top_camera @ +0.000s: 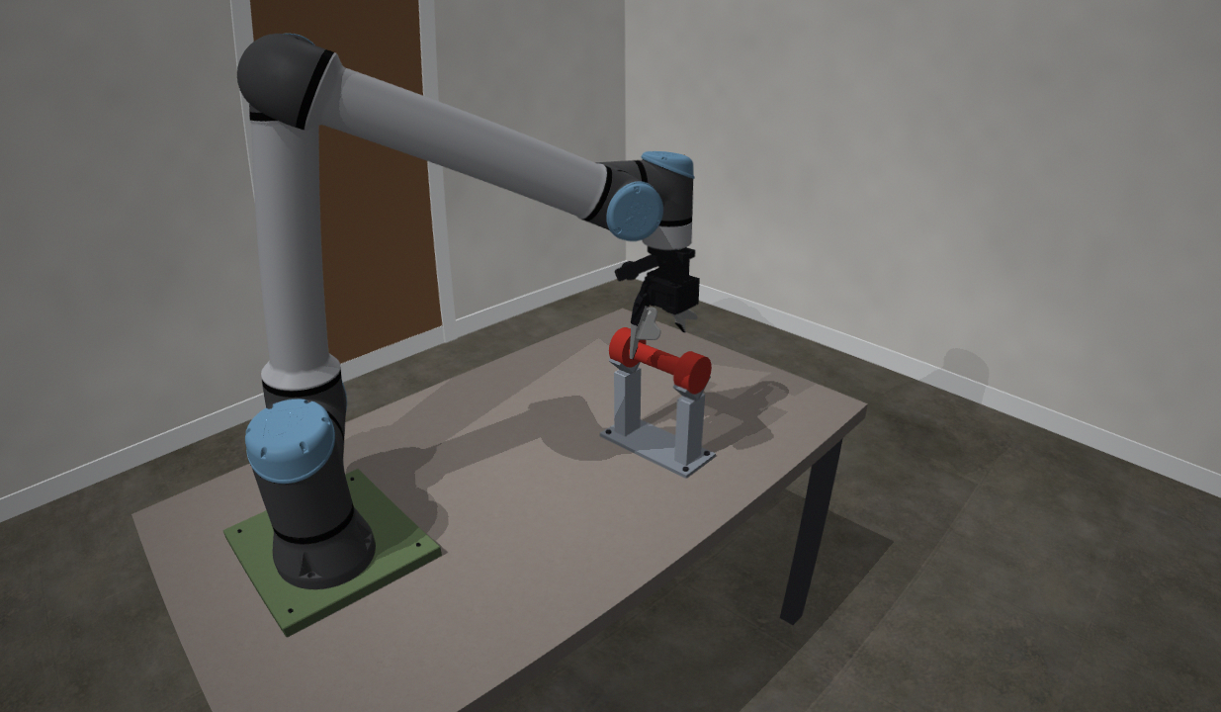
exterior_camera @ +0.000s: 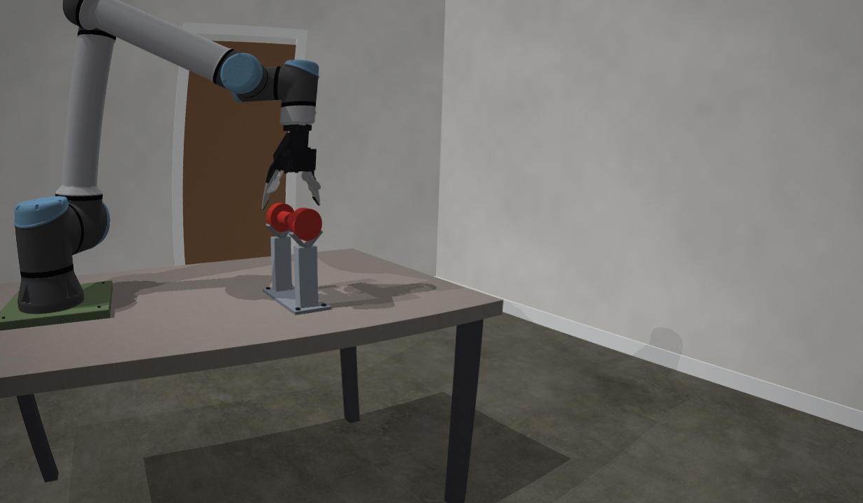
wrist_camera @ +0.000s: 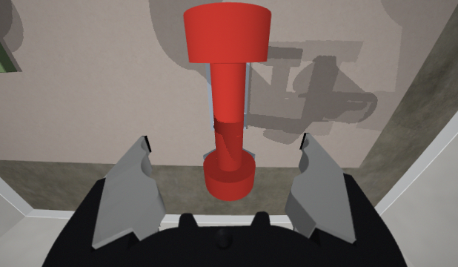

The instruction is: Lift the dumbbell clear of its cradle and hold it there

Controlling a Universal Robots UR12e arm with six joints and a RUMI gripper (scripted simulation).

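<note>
You're hovering the gripper [exterior_camera: 291, 193], jaws spread & empty, above the dumbbell [exterior_camera: 293, 220] resting in its cradle [exterior_camera: 293, 267]; next: drop straight onto the handle, then close.

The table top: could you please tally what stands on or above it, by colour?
Red: 1, the dumbbell
Grey: 1, the cradle under it
Green: 1, the base plate
Black with grey fingers: 1, the open gripper above the dumbbell
Total: 4
</note>
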